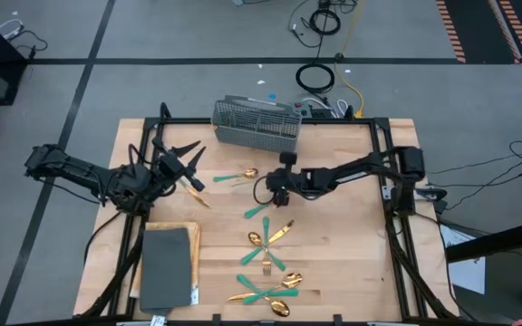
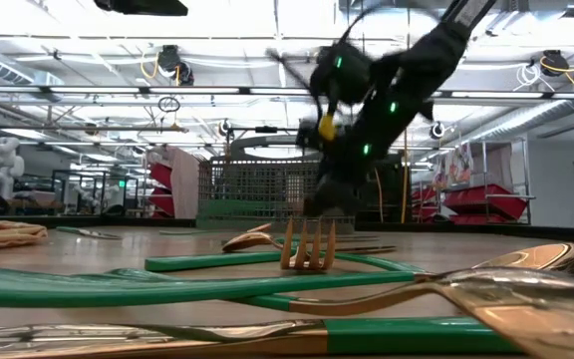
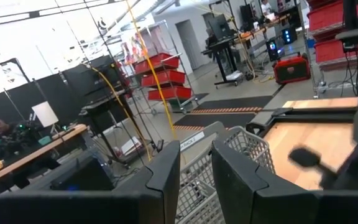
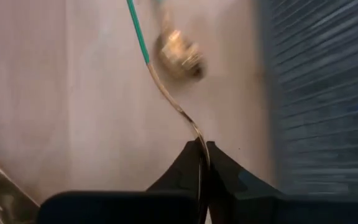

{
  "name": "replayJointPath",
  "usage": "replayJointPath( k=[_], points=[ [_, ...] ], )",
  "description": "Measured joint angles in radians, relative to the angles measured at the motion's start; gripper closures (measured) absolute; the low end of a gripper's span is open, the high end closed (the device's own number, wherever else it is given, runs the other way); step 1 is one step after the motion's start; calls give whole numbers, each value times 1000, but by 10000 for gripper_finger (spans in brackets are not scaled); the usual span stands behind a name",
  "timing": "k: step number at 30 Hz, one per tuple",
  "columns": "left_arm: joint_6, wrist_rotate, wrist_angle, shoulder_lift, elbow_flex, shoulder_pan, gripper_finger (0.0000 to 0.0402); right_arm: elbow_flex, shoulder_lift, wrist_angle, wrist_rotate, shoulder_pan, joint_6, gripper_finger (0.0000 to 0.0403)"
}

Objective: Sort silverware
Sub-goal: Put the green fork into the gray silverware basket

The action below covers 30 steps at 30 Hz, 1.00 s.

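While right gripper (image 4: 201,163) pinches fork (image 4: 166,93), spoon (image 4: 179,53) beside, basket (image 1: 256,122) near.

Both arms are matte black, built from slim jointed segments with black cables looped along them. The right arm (image 1: 352,170) shows small green indicator lights and a yellow patch near its wrist. Each gripper ends in two tapered, wedge-shaped black fingers (image 3: 166,174) on a broad dark base.

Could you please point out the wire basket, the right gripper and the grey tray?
Wire basket (image 1: 256,123): high view, on its mesh side wall.
Right gripper (image 1: 267,191): high view, at its shut fingertips.
Grey tray (image 1: 165,267): high view, on the middle of its flat grey surface.
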Motion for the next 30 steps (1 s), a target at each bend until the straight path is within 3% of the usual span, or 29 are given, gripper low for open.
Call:
replayJointPath(
  k=[4,6,10,21,30],
  points=[
    [0,-1,-1,0,0,0,303,0,-97,-17,176,32,-114,402],
    [0,-2,-1,0,0,0,303,18,-147,-35,312,28,-193,402],
    [0,-9,-1,0,0,0,303,95,-192,-36,505,-30,-461,403],
    [0,-40,-19,0,0,0,303,427,-81,-7,524,-240,-952,403],
    [-9,-137,-126,0,0,0,303,552,100,279,499,-264,-1407,403]
  ],
)
